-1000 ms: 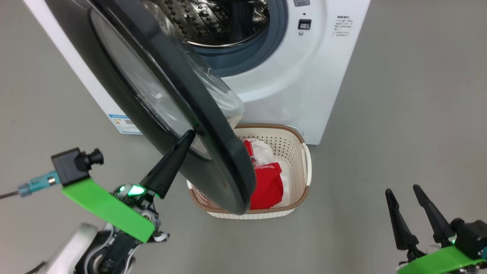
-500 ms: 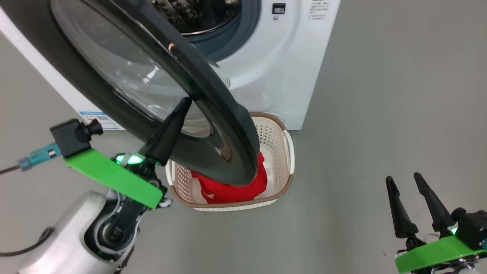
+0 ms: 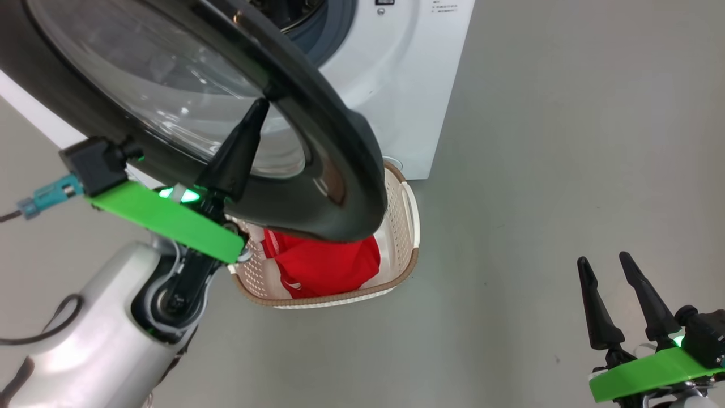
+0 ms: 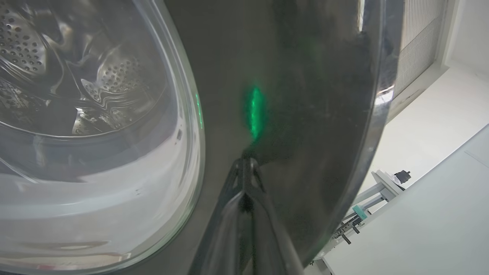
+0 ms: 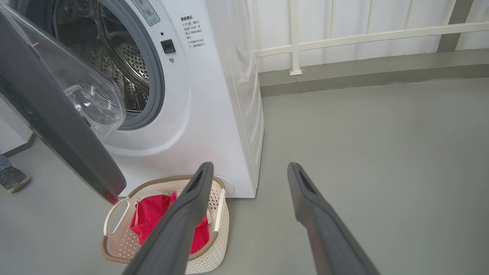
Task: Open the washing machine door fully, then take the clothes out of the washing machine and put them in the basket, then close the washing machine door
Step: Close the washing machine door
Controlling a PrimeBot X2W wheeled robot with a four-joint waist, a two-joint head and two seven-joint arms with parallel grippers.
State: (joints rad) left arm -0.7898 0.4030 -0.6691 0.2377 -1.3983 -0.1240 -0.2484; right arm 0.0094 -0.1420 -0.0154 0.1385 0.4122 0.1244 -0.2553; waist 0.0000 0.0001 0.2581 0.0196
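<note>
The washing machine door (image 3: pixel 187 107) stands half open, swung out to the left of the drum mouth, its lower black edge hanging over the basket (image 3: pixel 399 232). The left tool (image 3: pixel 256 110), clenched with its fingers together and gripping nothing, presses its tip against the door's glossy outer face. The washing machine (image 3: pixel 396 85) stands at the far side on the grey floor (image 3: pixel 538 141). The basket sits just in front of it, with the red clothes (image 3: pixel 323 263) heaped inside. The right tool (image 3: pixel 604 262) hovers released and empty at the near right, well apart from the basket.
</note>
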